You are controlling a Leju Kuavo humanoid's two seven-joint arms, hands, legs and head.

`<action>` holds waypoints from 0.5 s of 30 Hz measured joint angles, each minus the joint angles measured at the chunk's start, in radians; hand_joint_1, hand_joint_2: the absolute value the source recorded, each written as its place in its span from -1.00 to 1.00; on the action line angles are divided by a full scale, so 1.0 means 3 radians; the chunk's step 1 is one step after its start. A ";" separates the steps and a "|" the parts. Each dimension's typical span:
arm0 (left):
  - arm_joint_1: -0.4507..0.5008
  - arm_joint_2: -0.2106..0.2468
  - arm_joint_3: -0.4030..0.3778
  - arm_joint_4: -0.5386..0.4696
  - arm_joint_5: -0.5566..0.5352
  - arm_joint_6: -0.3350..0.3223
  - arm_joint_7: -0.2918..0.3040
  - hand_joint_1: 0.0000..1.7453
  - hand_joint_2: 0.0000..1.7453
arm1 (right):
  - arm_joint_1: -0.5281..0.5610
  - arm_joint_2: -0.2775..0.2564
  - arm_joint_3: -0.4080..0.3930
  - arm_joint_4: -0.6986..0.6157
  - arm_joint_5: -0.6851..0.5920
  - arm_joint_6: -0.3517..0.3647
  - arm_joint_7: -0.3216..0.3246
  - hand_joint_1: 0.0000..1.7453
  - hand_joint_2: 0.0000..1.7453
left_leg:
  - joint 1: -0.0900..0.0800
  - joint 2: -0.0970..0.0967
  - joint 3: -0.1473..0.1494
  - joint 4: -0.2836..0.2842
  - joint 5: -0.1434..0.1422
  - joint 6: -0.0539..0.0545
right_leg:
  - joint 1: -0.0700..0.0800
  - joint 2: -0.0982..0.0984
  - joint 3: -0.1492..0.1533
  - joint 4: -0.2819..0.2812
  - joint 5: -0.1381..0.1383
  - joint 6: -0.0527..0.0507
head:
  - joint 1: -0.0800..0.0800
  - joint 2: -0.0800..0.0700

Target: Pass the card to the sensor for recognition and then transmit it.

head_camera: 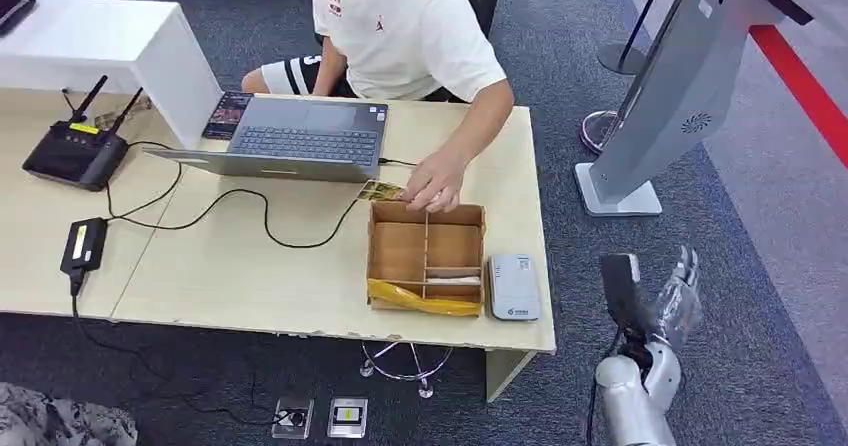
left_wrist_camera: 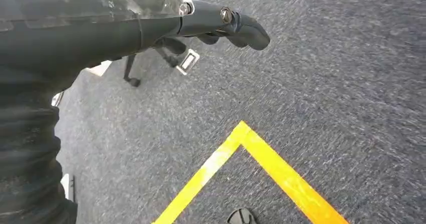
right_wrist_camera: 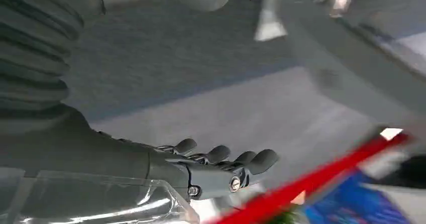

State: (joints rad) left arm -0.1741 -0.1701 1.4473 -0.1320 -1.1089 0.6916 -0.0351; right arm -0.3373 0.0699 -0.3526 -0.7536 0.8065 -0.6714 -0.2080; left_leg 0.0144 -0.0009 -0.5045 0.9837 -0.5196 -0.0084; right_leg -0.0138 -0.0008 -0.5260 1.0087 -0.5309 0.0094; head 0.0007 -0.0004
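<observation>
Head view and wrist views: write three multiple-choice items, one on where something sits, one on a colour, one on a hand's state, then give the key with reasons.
1. Where is the grey card reader?
A. Inside the cardboard box
B. On the table, just right of the cardboard box
C. On the laptop

2. What colour is the flat packet in the box's near compartment?
A. Yellow
B. Blue
C. White

3. What is the state of the right hand?
A. Holding a card
B. Resting on the table
C. Holding nothing, raised beside the table

Key:
1 B: the reader lies on the table beside the right wall of the cardboard box.
2 C: the packet shows white in the head view.
3 C: its fingers are extended with nothing between them, off the table's right edge.
</observation>
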 joint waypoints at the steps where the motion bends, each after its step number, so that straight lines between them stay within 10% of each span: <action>1: 0.0000 0.0004 0.0005 0.0000 -0.0011 0.0001 0.0000 -1.00 1.00 | 0.0031 -0.0014 -0.0136 0.0193 -0.0031 0.0000 0.0043 -1.00 1.00 | -0.0001 0.0000 -0.0001 0.0000 -0.0001 0.0000 | -0.0001 0.0000 0.0000 0.0000 0.0000 0.0000 | -0.0001 0.0000; 9: -0.0001 -0.0023 0.0074 -0.0010 -0.0050 0.0006 0.0012 -1.00 1.00 | 0.0497 -0.0035 -0.0713 0.1340 0.0459 0.0307 0.1342 -1.00 1.00 | 0.0004 0.0000 -0.0003 0.0000 -0.0011 0.0001 | 0.0004 -0.0004 0.0000 0.0001 -0.0009 -0.0004 | -0.0001 0.0000; 15: -0.0005 -0.0067 0.0075 -0.0036 -0.0185 0.0008 0.0094 -1.00 1.00 | 0.0730 0.0187 -0.0709 0.1650 0.0965 0.0788 0.1851 -1.00 1.00 | 0.0008 0.0009 -0.0001 -0.0001 -0.0013 -0.0002 | 0.0008 0.0003 -0.0003 0.0005 -0.0011 -0.0006 | -0.0001 0.0001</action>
State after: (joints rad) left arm -0.1757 -0.1903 1.4698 -0.1427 -1.1646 0.6939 -0.0069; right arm -0.1183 0.1259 -0.5654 -0.2587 1.0961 -0.4351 0.3474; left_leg 0.0167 0.0018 -0.5049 0.9833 -0.5235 -0.0091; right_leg -0.0115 0.0002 -0.5270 1.0102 -0.5342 0.0075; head 0.0004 0.0000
